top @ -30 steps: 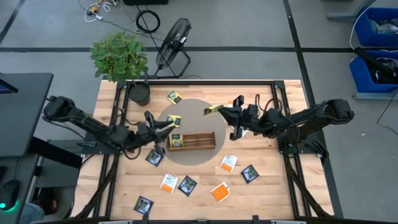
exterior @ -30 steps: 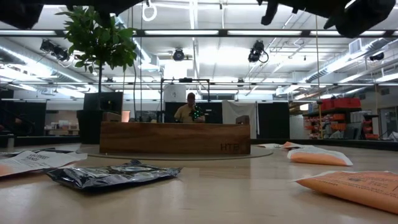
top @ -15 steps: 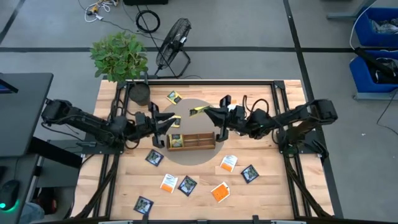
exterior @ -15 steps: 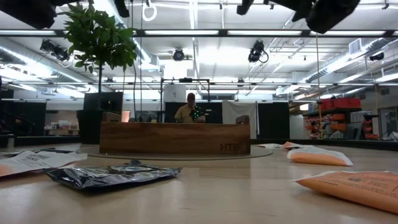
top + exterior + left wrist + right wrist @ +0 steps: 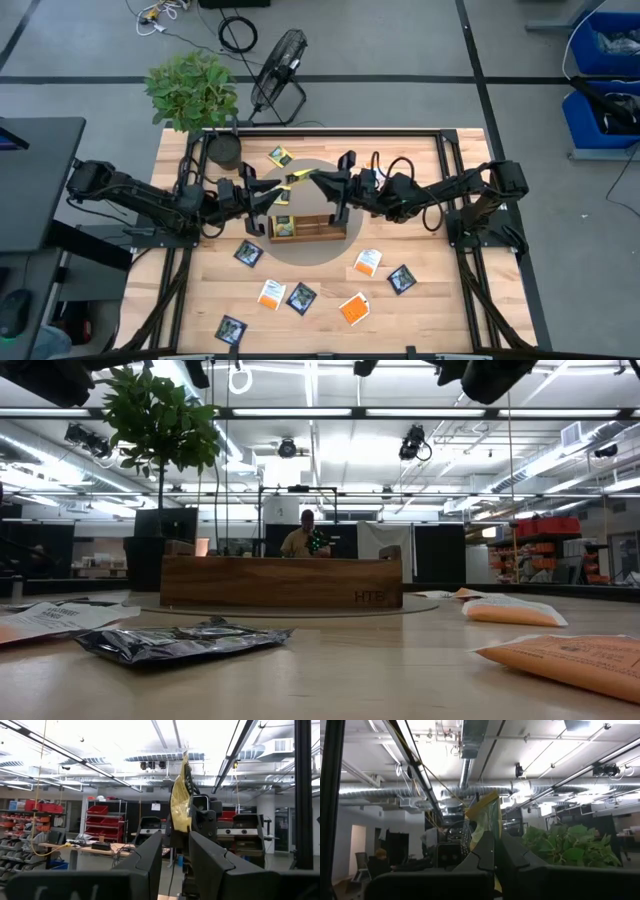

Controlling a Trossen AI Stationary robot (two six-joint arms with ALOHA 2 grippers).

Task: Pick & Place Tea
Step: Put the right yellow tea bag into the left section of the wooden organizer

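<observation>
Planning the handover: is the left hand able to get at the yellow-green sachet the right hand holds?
Probably yes: the left hand faces the yellow-green sachet in the right hand, nothing between them.

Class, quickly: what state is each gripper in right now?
Left gripper: open, holding nothing.
Right gripper: shut on a flat yellow-green paper tea sachet.

The high view looks straight down on the table (image 5: 420,300). The low view sits at table height, facing the tray (image 5: 280,581), which both share. Wrist views look out level.
</observation>
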